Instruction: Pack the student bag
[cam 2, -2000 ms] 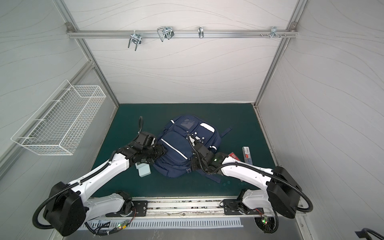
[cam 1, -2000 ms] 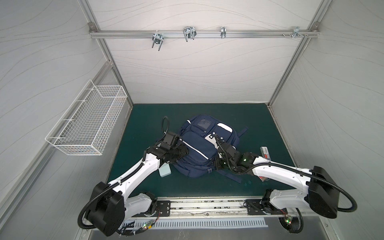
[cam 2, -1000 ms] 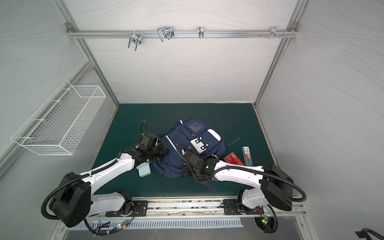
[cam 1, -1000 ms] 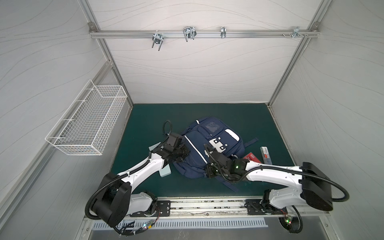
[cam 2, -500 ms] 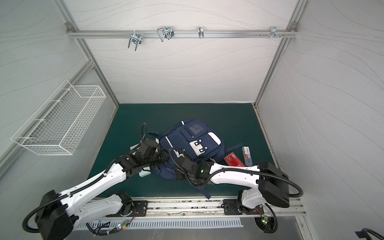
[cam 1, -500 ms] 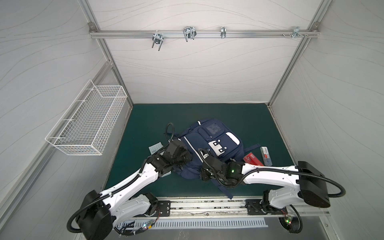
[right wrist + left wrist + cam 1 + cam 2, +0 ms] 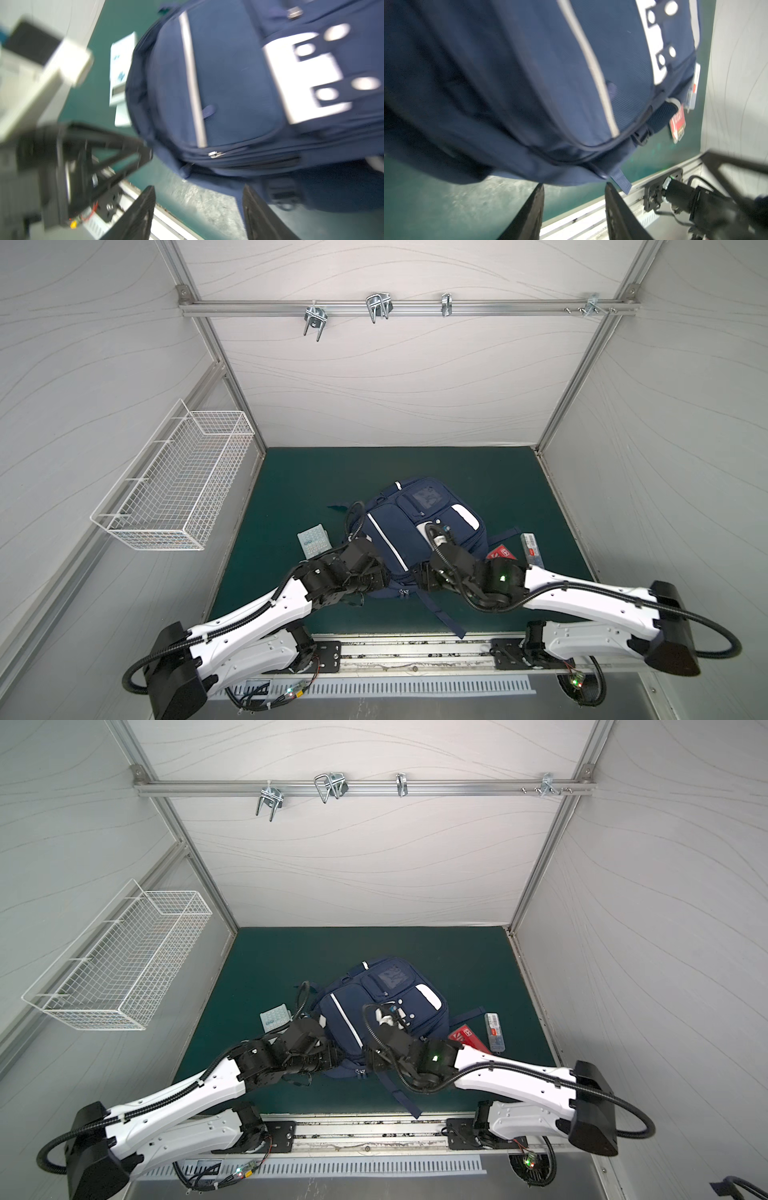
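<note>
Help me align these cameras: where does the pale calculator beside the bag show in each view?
In a top view: the pale calculator lies on the mat, left of the student bag.
In a top view: the calculator, left of the bag.
Left wrist: not in it.
Right wrist: blurred, beside the bag's edge.
Shared landmark: the bag's white stripe.

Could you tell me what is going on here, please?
Two robot arms are at the student bag on the green mat. The left gripper and right gripper sit at its near edge, both open, holding nothing. A calculator, a red packet and a clear case lie beside the bag, not yet packed.
</note>
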